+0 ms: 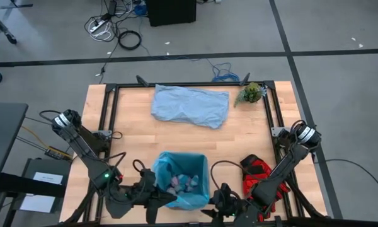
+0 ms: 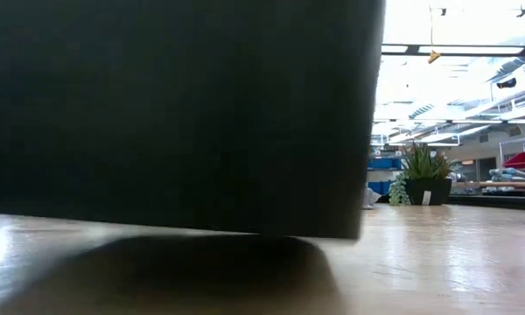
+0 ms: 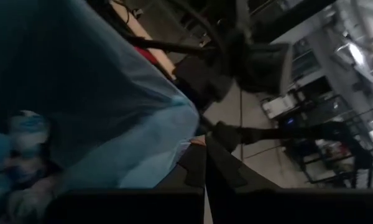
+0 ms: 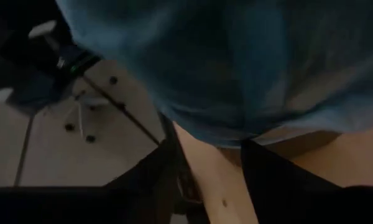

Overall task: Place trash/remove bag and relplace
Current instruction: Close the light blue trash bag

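1. Cyan-blue translucent plastic bin liner (image 1: 183, 183) sits bottom centre of the high view, mouth open, lining a bin; pink, light blue and white crumpled paper wads (image 1: 184, 182) lie inside.
2. Left gripper (image 1: 167, 199) is at the liner's lower left rim; right gripper (image 1: 215, 198) at its lower right rim. The left is closed and the right is partly open.
3. Paler grey-blue plastic bag (image 1: 190, 106) lies flat in the upper centre, well apart.
4. Small green plant (image 1: 251, 93) stands upper right; a red and black object (image 1: 259, 175) lies lower right.
5. Dark bin wall (image 2: 175, 114) blocks most of the low view.
6. No writing can be read.
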